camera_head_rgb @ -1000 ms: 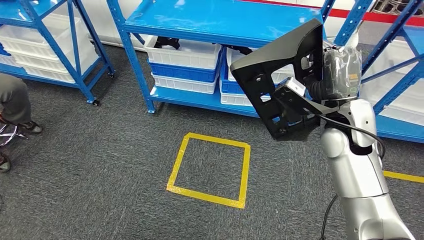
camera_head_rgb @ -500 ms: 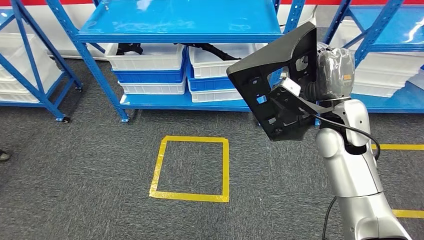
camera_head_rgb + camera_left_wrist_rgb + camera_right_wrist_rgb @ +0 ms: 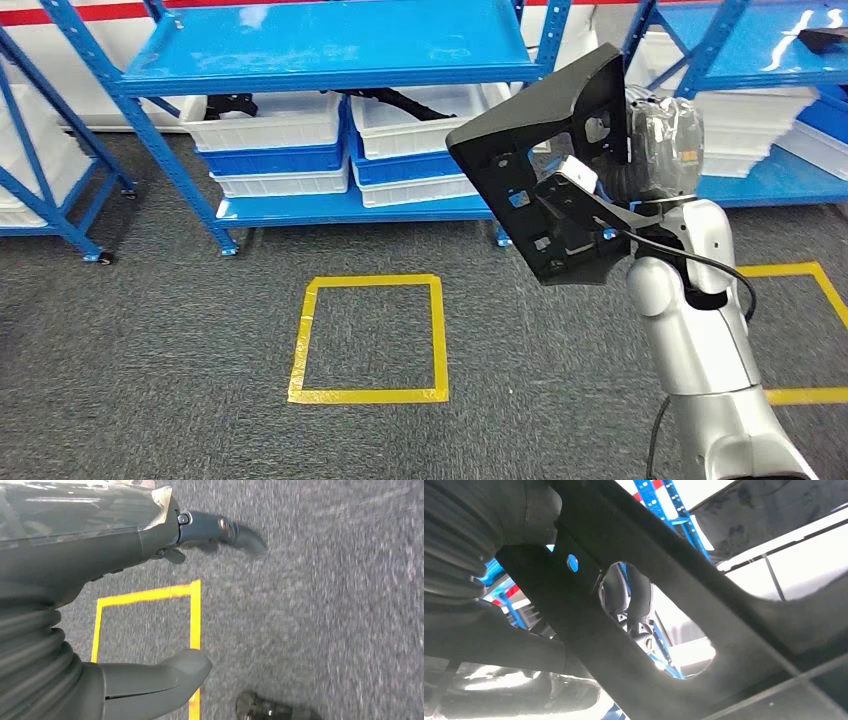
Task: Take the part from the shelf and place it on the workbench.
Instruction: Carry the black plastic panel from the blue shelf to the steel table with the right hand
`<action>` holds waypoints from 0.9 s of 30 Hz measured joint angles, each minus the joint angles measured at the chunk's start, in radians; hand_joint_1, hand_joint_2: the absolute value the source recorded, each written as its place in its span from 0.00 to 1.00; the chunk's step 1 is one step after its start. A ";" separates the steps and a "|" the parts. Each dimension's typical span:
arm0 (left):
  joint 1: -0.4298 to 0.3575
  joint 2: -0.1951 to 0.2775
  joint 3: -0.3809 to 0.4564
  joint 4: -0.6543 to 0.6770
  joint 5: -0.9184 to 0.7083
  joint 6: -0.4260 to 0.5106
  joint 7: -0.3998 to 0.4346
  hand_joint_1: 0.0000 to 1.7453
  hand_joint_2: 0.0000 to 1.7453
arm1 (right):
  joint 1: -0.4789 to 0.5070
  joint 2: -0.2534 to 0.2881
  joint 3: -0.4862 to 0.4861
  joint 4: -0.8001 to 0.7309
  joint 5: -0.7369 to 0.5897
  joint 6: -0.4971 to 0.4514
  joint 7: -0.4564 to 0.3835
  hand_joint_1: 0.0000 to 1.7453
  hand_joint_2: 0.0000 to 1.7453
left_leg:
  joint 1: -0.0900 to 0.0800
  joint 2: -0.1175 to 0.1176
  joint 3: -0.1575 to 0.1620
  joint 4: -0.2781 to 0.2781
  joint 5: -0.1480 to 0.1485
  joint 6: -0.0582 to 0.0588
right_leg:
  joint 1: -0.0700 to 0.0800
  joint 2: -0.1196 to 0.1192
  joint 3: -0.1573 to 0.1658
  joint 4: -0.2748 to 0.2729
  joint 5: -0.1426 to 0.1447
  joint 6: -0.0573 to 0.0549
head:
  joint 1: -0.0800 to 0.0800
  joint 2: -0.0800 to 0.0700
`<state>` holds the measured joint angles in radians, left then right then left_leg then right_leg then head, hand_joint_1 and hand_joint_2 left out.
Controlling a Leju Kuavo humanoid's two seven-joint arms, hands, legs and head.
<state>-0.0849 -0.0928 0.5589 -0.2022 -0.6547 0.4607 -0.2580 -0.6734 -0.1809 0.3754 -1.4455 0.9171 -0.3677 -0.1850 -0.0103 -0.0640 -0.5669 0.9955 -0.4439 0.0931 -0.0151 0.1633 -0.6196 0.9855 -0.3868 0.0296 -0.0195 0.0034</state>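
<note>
Head view: the right hand (image 3: 655,135) grips the black part (image 3: 560,160), raised upright in front of the blue shelf (image 3: 330,50) and its white bins (image 3: 270,125); in the left wrist view, the left hand (image 3: 150,605) hangs with fingers apart, holding nothing, above the yellow floor square (image 3: 370,340).

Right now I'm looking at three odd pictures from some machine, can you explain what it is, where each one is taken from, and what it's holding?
This is a humanoid robot with two silver arms ending in hands. The wide picture comes from a camera high on its body, looking down. There its right hand holds up an angled black part, in front of blue shelves stacked with white bins. Yellow tape squares mark the grey carpet. The other two pictures come from cameras at the wrists. The left hand hangs open over the carpet, holding nothing. The right wrist picture shows the black part very close up.
</note>
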 joint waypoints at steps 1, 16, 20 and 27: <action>0.000 0.000 0.000 0.000 0.000 0.000 0.000 0.00 1.00 | 0.000 0.000 0.000 0.000 0.000 0.000 0.000 1.00 1.00 | 0.001 0.001 0.001 -0.002 0.001 0.000 | 0.001 0.000 0.000 -0.001 0.000 0.000 | 0.000 0.000; 0.003 -0.003 0.034 -0.001 0.008 0.004 0.003 0.00 1.00 | -0.030 0.041 -0.002 0.045 -0.119 -0.020 -0.064 1.00 1.00 | 0.036 0.007 -0.063 0.161 -0.098 -0.069 | -0.011 -0.084 -0.010 0.037 -0.023 -0.016 | -0.003 0.000; 0.005 0.001 0.041 -0.001 0.011 0.006 0.000 0.00 1.00 | -0.035 0.051 -0.001 0.050 -0.148 -0.029 -0.077 1.00 1.00 | 0.028 -0.019 0.000 0.028 -0.034 -0.050 | -0.016 -0.015 -0.025 0.030 -0.004 0.011 | -0.009 0.000; 0.012 -0.003 0.042 -0.001 0.004 0.002 -0.005 0.00 1.00 | -0.036 0.045 -0.004 0.051 -0.156 -0.040 -0.077 1.00 1.00 | 0.021 0.096 0.009 -0.014 -0.004 -0.039 | -0.002 -0.150 -0.150 0.294 -0.120 0.011 | 0.009 0.000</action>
<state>-0.0730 -0.0954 0.6004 -0.2033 -0.6505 0.4624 -0.2625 -0.7094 -0.1358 0.3715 -1.3941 0.7609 -0.4077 -0.2625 0.0106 0.0322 -0.5577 0.9819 -0.4479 0.0538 -0.0168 0.0129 -0.7697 1.2792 -0.5066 0.0404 -0.0107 0.0034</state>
